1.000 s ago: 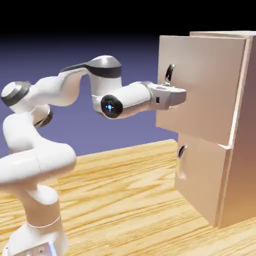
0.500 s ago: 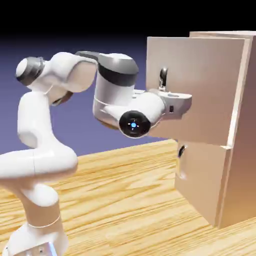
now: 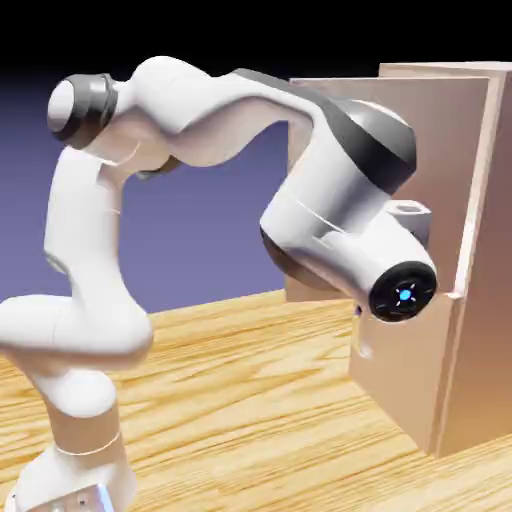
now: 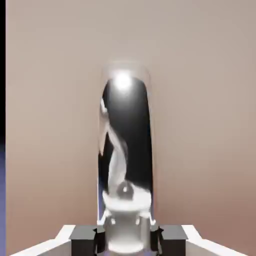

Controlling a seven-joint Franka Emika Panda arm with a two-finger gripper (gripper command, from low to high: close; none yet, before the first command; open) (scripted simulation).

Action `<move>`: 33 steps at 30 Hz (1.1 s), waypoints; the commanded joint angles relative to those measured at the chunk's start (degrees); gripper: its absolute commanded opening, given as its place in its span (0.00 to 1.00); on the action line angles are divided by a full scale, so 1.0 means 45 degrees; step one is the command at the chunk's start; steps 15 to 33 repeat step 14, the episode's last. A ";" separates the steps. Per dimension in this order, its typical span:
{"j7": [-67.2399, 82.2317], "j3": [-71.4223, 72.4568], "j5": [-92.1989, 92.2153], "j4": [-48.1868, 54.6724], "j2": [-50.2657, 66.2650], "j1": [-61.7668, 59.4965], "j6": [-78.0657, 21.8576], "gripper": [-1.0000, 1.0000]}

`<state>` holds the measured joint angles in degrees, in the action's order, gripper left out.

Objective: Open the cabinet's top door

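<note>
The cabinet [image 3: 492, 300] stands at the exterior view's right. Its top door [image 3: 445, 130] is swung partly out from the cabinet front, its free edge toward the view's left. My arm's forearm and wrist [image 3: 345, 215] cross in front of the door and hide the handle and my fingers there. In the hand view the long dark metal handle [image 4: 126, 145] runs upright against the beige panel [image 4: 200, 100]. My gripper [image 4: 125, 239] is shut on the handle's lower part, a grey fingertip [image 4: 84, 234] on either side.
The shorter lower door [image 3: 410, 370] is shut under the top one. The wooden table [image 3: 250, 400] stretches in front of the cabinet. My arm's base [image 3: 75, 470] rises at the lower left.
The top door has swung a little further open toward the exterior view's left. My arm has folded and turned in front of it, now hiding the handle and hand.
</note>
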<state>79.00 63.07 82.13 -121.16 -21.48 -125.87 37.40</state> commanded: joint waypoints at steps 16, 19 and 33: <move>-0.1219 0.2552 -0.4175 0.2483 0.6461 0.0280 0.3082 0.00; -0.1219 0.2552 -0.4175 0.2483 0.6461 0.0280 0.3082 0.00; -0.1219 0.2552 -0.4175 0.2483 0.6461 0.0280 0.3082 0.00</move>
